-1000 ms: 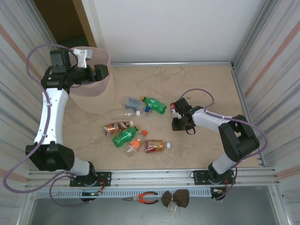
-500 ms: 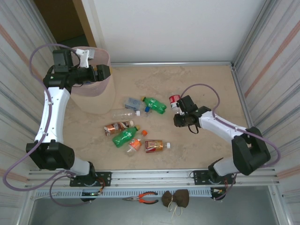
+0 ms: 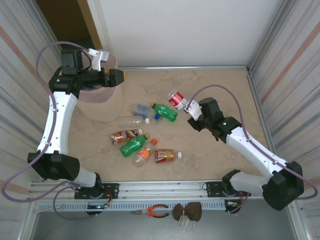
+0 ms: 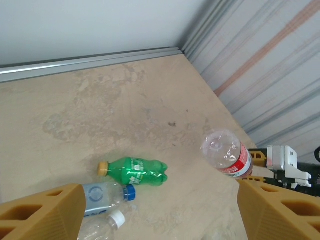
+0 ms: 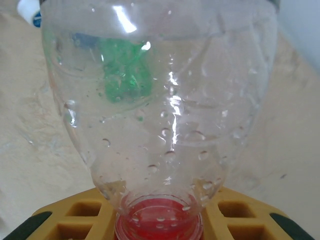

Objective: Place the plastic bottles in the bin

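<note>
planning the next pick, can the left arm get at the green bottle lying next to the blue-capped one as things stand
Probably yes: the left gripper is open and empty by the bin, and bare floor lies between it and the green bottle.

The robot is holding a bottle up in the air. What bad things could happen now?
The right hand pinches the clear plastic bottle with the red label only by its neck, so it might slip or swing loose.
The tall beige bin with the pink bag stands far across, and the left hand hangs open by its rim, so the arms could bump.
A dropped bottle could hit the green plastic bottle lying close by and send it rolling.
</note>
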Tool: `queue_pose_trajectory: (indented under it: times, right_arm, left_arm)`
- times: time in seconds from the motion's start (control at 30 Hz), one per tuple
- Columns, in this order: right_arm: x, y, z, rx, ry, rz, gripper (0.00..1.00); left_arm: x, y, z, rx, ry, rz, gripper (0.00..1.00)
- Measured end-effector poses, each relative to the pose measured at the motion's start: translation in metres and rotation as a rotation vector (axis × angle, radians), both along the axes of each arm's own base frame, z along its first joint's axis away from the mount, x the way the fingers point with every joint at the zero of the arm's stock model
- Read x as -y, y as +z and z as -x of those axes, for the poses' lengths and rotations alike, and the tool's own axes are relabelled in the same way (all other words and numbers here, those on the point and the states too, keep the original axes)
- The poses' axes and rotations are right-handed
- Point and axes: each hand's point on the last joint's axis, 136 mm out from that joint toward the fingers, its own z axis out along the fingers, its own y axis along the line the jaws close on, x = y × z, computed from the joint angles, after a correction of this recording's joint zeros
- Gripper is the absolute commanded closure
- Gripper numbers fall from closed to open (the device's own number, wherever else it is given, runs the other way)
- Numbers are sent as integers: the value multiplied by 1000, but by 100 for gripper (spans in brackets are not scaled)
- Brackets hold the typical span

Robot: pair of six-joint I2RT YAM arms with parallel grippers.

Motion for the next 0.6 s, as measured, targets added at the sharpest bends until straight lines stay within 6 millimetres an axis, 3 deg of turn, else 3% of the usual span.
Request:
queue_pose_trajectory:
  times: [0.13,0.37,0.6]
  right_arm:
    - [-8,31,3,145,211,129,82]
    - [-19,61,19,384,532,372,83]
    - [-35,91,22,581,714,537,94]
  left_arm:
    - [18,3,13,10,-70,-15,20]
    - [50,-2,39,4,-198,-40,19]
    - [100,-7,89,11,-415,-85,17]
